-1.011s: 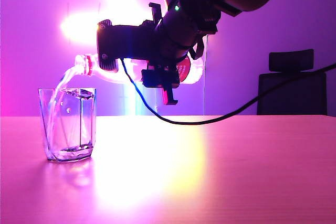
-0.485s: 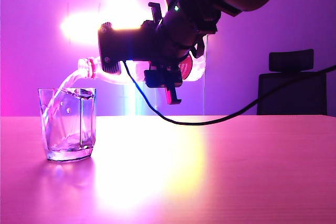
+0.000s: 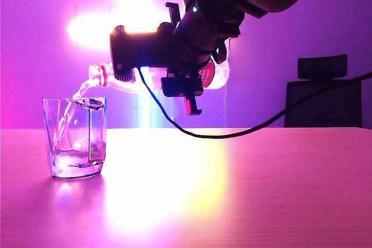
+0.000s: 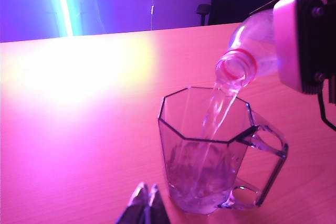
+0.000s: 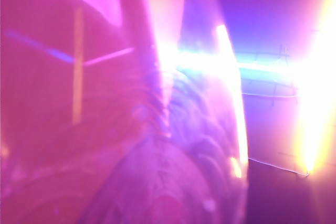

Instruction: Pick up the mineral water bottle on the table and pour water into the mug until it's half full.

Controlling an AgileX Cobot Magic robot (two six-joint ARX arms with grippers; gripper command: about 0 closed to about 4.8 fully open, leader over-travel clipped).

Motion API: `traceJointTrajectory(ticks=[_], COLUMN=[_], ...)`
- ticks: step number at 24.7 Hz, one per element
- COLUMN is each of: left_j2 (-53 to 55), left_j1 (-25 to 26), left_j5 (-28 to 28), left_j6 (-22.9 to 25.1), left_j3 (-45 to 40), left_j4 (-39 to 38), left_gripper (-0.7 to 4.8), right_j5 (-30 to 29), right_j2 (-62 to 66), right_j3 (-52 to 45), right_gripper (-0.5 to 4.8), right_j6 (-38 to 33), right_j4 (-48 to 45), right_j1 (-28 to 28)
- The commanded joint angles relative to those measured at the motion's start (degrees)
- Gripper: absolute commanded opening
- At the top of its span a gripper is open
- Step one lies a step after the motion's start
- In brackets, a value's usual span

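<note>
Pouring in progress: bottle tipped over mug, left side of table.

Wide glossy wood-grain table [image 3: 244, 184], pink-lit, carries the mug alone. Right gripper [image 3: 174, 65], clamped around the body of the clear ribbed plastic mineral water bottle [image 3: 110, 79], holds it near-level, red-ringed neck leftward and slightly down so flow stays gentle. Clear faceted glass mug [image 3: 75, 137], handled, stands directly beneath the mouth to catch the thin clear water [image 4: 220, 108] stream; fill judged under half. Left gripper [image 4: 145, 203], fingers pressed together, empty, waits nearside of the mug.
</note>
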State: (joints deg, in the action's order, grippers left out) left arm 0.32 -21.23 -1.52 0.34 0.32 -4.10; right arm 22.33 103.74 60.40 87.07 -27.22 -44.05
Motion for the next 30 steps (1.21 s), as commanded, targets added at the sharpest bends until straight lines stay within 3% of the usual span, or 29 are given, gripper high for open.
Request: traceJointTrajectory(ticks=[1,14,18,30], left_j2=[0.02,0.02,0.02,0.02], left_j1=[0.02,0.02,0.02,0.02], left_j5=[0.24,0.24,0.24,0.24], left_j6=[-0.15,-0.15,-0.15,-0.15], left_j3=[0.2,0.2,0.2,0.17], left_j4=[0.28,0.28,0.28,0.28], left_gripper=[-0.02,-0.02,-0.02,-0.02], right_j5=[0.87,1.6,1.7,2.56], right_j2=[-0.7,-0.7,-0.7,-0.76], right_j3=[0.83,0.81,0.81,0.76], right_gripper=[2.11,2.11,2.11,2.11], right_j6=[0.04,-0.76,-9.16,-21.33], right_j4=[-3.34,-3.21,-2.16,1.75], right_j1=[-0.15,-0.15,-0.26,-1.62])
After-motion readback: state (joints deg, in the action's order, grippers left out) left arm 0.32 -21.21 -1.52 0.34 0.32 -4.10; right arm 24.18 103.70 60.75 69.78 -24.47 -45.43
